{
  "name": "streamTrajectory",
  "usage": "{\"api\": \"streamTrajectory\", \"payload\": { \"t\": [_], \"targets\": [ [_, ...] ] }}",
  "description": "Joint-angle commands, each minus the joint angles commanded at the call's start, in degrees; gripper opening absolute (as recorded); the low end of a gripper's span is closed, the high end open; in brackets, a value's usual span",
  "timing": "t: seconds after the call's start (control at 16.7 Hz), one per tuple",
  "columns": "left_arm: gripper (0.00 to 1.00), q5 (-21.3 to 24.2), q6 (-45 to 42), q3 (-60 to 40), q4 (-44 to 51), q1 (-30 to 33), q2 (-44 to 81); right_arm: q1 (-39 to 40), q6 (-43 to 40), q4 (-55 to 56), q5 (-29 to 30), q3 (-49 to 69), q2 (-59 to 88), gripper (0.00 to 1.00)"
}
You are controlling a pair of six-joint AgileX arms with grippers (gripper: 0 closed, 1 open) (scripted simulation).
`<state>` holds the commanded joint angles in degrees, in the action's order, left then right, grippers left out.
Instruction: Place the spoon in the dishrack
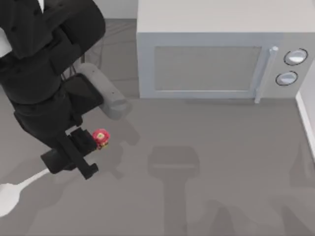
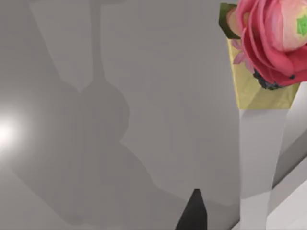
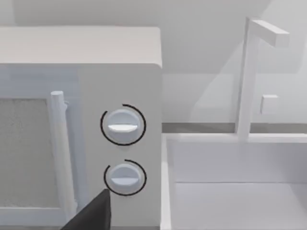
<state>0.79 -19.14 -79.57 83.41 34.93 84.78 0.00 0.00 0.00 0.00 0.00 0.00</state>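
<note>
Step in hand, as I judge it: the carry. My left arm's pincer (image 1: 82,153) sits at about eight o'clock on the grey matte bench (image 1: 221,162) and appears closed on the handle of the slim white spoon with a small oval bowl and a red flower-like knob on a yellow collar (image 1: 100,137). The knob pokes out toward two o'clock from the fingers; the pale bowl (image 1: 9,196) trails out toward eight o'clock, near the bench's left edge.

Left wrist view: the knob reads as layered pink-red petals over a folded yellow collar, then a flat, smooth white shaft (image 2: 256,158). One dark fingertip (image 2: 193,213) shows beside it.

The black thin-wire rack sits behind my left arm, at ten to eleven o'clock (image 1: 91,54). The next move calls for swinging the spoon over it and lowering between prongs.

Boxy grey smooth-sided microwave (image 1: 216,54) at twelve o'clock, two round dials (image 3: 123,125). Right wrist view faces it, with a white sink basin (image 3: 230,187) beside.
</note>
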Motion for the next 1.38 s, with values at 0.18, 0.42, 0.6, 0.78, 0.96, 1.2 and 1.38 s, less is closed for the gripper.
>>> {"api": "streamTrajectory", "payload": {
  "t": [0.18,0.42,0.6,0.78,0.96,1.2,1.38],
  "targets": [
    [0.0,0.0,0.1,-1.8,2.0,-0.1,-1.0,0.0,0.0,0.0,0.0,0.0,0.0,1.0],
    [0.0,0.0,0.0,-1.7,1.7,-0.2,-0.9,0.0,0.0,0.0,0.0,0.0,0.0,1.0],
    [0.0,0.6,1.0,-0.8,-1.5,-2.6,-2.7,0.0,0.0,0.0,0.0,0.0,0.0,1.0],
    [0.0,2.0,3.3,1.4,-10.0,-8.4,-6.5,0.0,0.0,0.0,0.0,0.0,0.0,1.0],
    [0.0,3.8,6.4,4.8,-23.1,-16.3,-11.4,0.0,0.0,0.0,0.0,0.0,0.0,1.0],
    [0.0,6.5,10.9,10.0,-44.2,-28.0,-19.2,0.0,0.0,0.0,0.0,0.0,0.0,1.0],
    [0.0,8.6,14.2,13.2,-58.1,-36.2,-25.7,0.0,0.0,0.0,0.0,0.0,0.0,1.0]
  ]
}}
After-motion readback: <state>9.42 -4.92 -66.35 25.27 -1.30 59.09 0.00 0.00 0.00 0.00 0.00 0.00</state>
